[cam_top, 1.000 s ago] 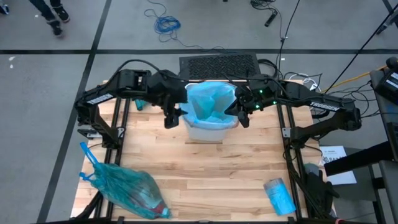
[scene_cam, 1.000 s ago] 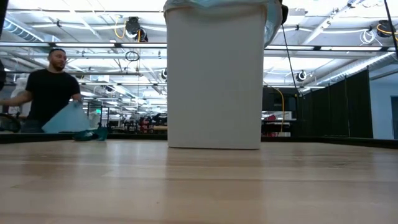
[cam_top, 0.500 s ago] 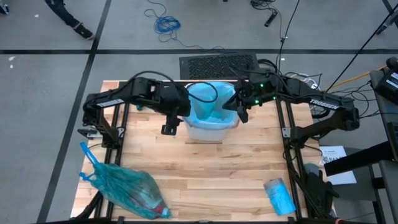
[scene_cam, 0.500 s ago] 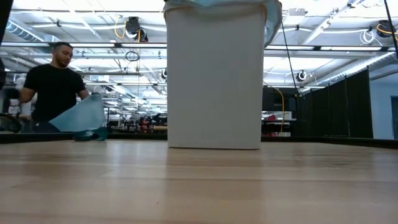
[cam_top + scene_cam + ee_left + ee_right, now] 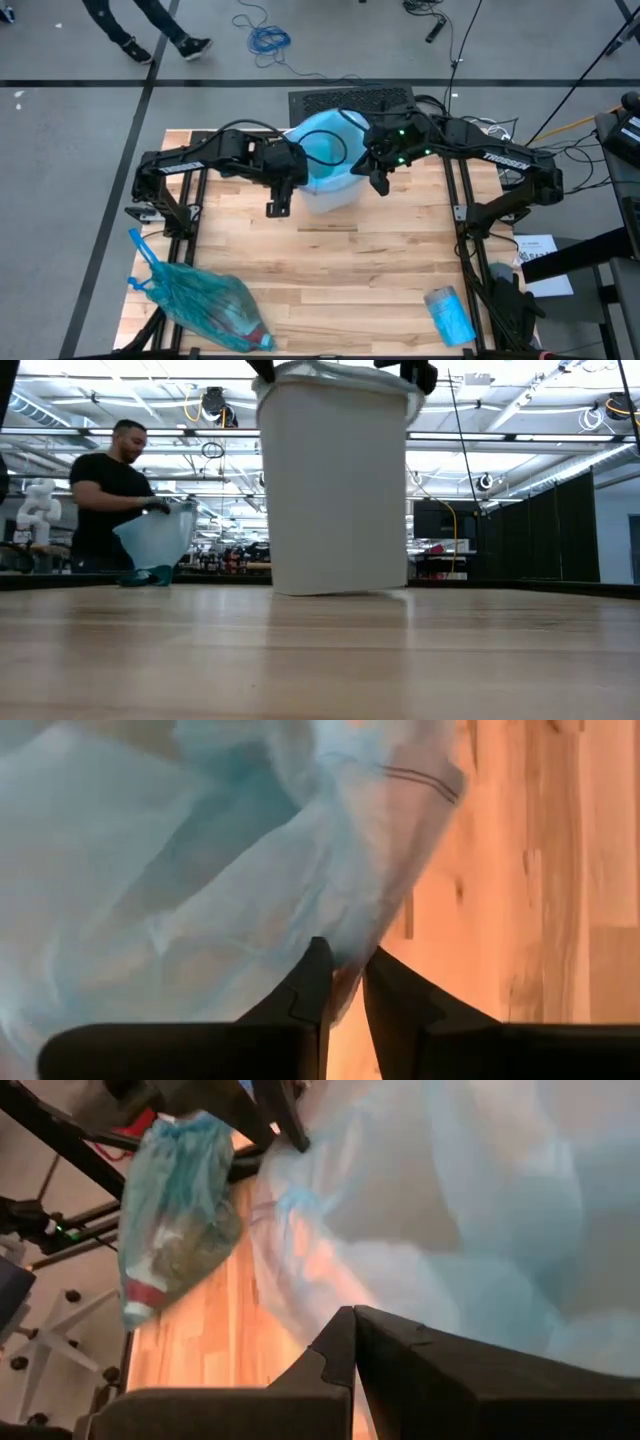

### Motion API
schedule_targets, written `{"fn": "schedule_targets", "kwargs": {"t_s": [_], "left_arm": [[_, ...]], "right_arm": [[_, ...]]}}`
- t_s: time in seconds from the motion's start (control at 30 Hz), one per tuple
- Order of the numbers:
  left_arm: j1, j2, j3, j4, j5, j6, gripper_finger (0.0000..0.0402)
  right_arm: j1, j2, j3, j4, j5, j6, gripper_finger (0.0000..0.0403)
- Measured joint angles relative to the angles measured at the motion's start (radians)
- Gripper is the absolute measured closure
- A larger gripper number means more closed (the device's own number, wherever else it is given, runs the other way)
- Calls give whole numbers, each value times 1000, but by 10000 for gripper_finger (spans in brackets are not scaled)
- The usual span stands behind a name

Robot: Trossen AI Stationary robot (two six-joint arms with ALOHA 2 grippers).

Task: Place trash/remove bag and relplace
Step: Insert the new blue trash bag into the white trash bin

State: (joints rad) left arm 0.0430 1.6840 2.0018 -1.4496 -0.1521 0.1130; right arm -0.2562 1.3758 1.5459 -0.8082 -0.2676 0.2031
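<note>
Stretching the fresh pale blue liner [image 5: 325, 150] over the white bin [image 5: 335, 198], the left gripper [image 5: 342, 982] has its fingers nearly closed on a fold at the rim; the right gripper [image 5: 354, 1342] is fully shut, liner just beyond its tips, a grip unconfirmed. Both arms reach inward, elbows out; the tied full bag of trash [image 5: 205, 305] lies well to the near left of the left gripper

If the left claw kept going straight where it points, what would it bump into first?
Most likely the blue bag lining the bin. The left gripper already has the film at its fingertips, with bare table off to one side, though depth is hard to judge.
</note>
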Motion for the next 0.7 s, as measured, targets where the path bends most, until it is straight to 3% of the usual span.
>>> {"fn": "schedule_targets", "kwargs": {"t_s": [0.47,0.7], "left_arm": [[-32,-28,27,9,-21,-3,334],[-32,-29,27,102,-18,26,333]], "right_arm": [[-39,7,0,13,0,-28,403],[-38,6,0,25,0,-56,403]]}}
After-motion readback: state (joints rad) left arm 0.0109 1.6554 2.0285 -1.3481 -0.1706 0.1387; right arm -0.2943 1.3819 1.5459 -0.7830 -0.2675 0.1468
